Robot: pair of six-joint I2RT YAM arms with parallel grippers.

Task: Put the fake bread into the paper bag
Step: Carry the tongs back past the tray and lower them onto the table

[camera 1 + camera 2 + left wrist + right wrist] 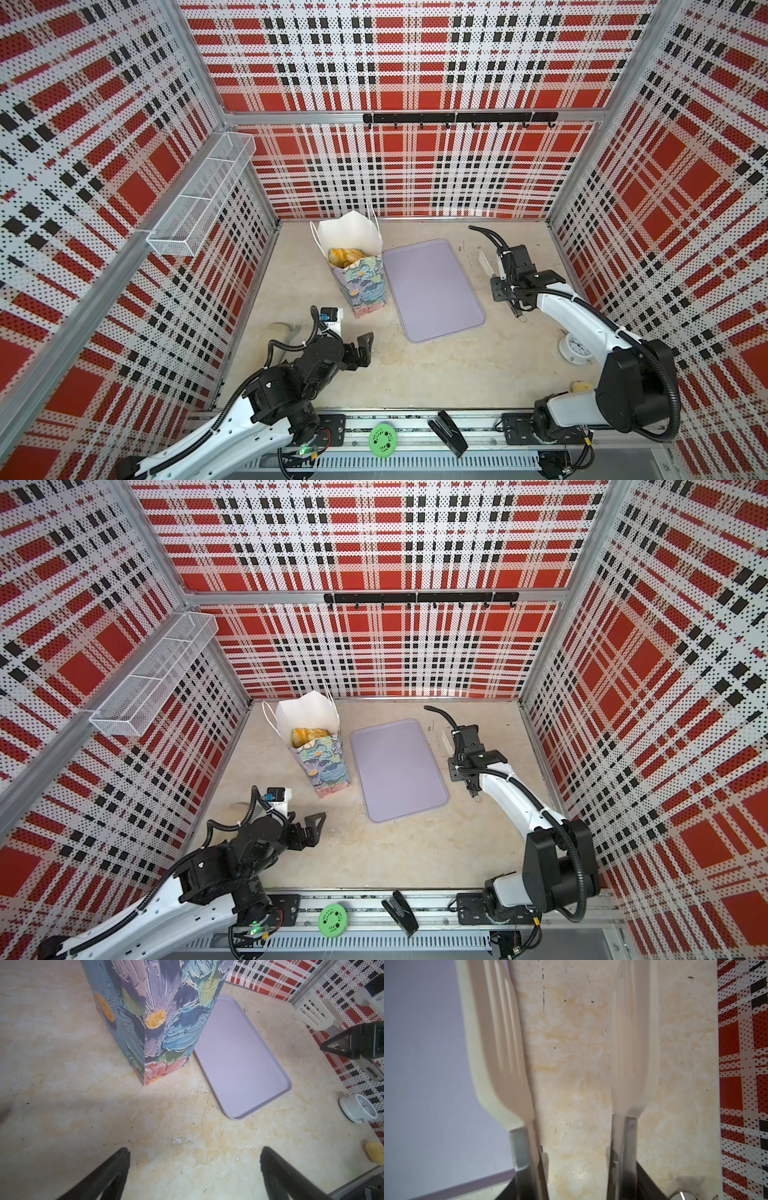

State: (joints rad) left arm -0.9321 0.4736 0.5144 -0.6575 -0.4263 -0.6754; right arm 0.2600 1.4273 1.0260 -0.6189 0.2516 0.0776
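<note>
My left pincer [194,1152] gapes empty over the table [415,365]; right pincer [577,1184] clamps tongs [500,1043]; bread [345,256] lies in the bag [363,282].

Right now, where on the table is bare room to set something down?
The lavender tray is bare. So is the tabletop between tray, left gripper and front rail. It is crowded on the right: tongs in the right gripper, clock.

Red, white and black plaid perforated walls [415,62], white wire shelf [199,195], black hook rail [457,117], beige marbled floor [415,374]
</note>
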